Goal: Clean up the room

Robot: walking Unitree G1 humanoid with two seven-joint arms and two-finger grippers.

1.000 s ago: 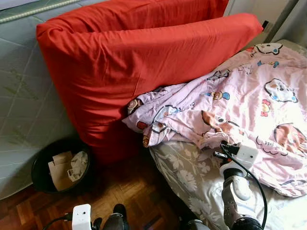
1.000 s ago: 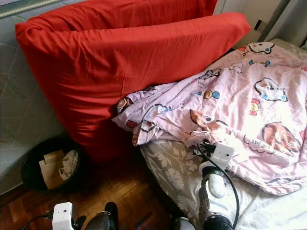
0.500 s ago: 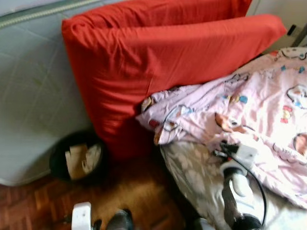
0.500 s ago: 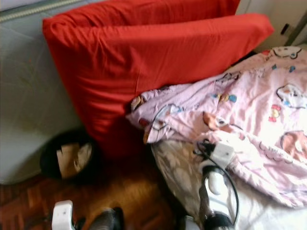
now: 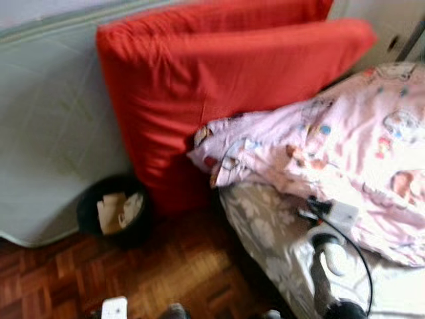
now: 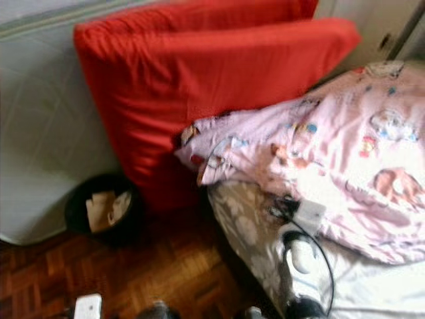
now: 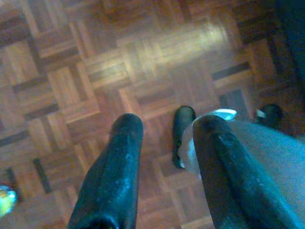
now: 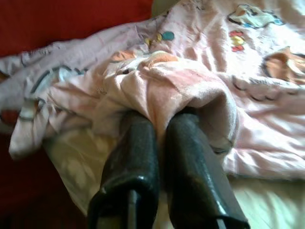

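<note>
Blanket runs across the bed toward red cushions, right gripper pinching its fold.

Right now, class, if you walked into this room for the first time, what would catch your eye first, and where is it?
The big red cushion leans against the pale quilted mattress at the head of the bed. In front of it the pink cartoon-print blanket lies rumpled across the bed, its near edge pinched in the right gripper. On the wooden floor beside the cushion stands a black bin holding paper scraps.
</note>
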